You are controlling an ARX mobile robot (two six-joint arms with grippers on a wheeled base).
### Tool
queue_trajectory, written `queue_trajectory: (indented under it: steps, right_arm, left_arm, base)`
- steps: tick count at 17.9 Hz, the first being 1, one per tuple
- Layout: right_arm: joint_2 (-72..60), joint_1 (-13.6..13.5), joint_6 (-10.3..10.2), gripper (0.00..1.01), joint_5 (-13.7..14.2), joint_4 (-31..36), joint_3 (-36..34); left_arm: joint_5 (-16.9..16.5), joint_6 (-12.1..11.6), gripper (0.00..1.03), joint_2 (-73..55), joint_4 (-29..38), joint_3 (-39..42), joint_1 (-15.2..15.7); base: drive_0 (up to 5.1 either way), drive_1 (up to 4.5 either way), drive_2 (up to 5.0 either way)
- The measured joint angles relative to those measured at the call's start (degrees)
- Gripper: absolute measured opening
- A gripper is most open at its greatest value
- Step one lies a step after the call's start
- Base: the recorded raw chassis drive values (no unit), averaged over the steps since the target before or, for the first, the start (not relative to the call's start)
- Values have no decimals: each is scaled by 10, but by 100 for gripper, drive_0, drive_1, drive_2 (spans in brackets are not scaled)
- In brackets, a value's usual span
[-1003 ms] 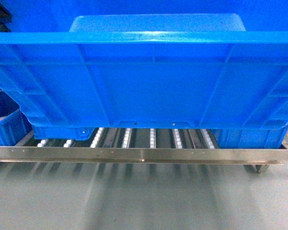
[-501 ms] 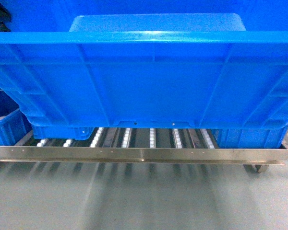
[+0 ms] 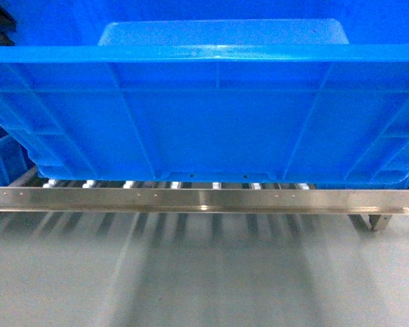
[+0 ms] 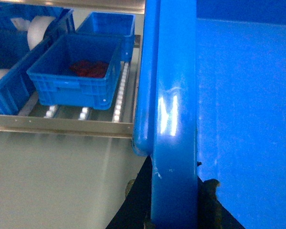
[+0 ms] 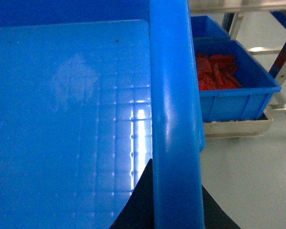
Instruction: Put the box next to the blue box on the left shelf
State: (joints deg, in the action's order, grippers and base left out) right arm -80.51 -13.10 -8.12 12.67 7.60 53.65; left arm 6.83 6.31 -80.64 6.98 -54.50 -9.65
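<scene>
The box (image 3: 211, 116), a large bright-blue crate, fills the upper head view, its bottom edge just above the front rail of the left shelf (image 3: 204, 199). Only a dark part of my left gripper shows in that view, at the upper left corner. My left gripper (image 4: 174, 205) is shut on the box's left rim (image 4: 174, 95), one dark finger (image 4: 136, 200) outside and one inside. My right gripper (image 5: 176, 202) is shut on the right rim (image 5: 174, 95) in the same way. A smaller blue box (image 4: 76, 74) holding red parts sits on the shelf rollers (image 4: 117, 102) left of the crate; its corner shows as a blue box (image 3: 1, 163) in the head view.
More blue bins (image 4: 9, 62) stand further left on the rack. Right of the crate another blue bin (image 5: 231, 78) with red parts rests behind the metal rail (image 5: 233, 128). A shelf foot (image 3: 371, 221) stands on the grey floor (image 3: 204, 272).
In the head view the shelf rail has shifted upward towards the crate. The crate's bottom edge now hides most of the rollers and the bin at the right.
</scene>
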Motion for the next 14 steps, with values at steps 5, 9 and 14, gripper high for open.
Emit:
queue_trajectory:
  steps: [5, 9, 14]
  right_arm:
    - [0, 0, 0, 7, 0, 0, 0]
    - [0, 0, 0, 7, 0, 0, 0]
    - [0, 0, 0, 7, 0, 0, 0]
  left_arm:
    - [0, 0, 8, 0, -1, 0, 0]
    - [0, 0, 8, 0, 0, 0, 0]
    - [0, 0, 8, 0, -1, 0, 0]
  base:
    - [0, 0, 0]
    - [0, 0, 0]
    - [0, 0, 0]
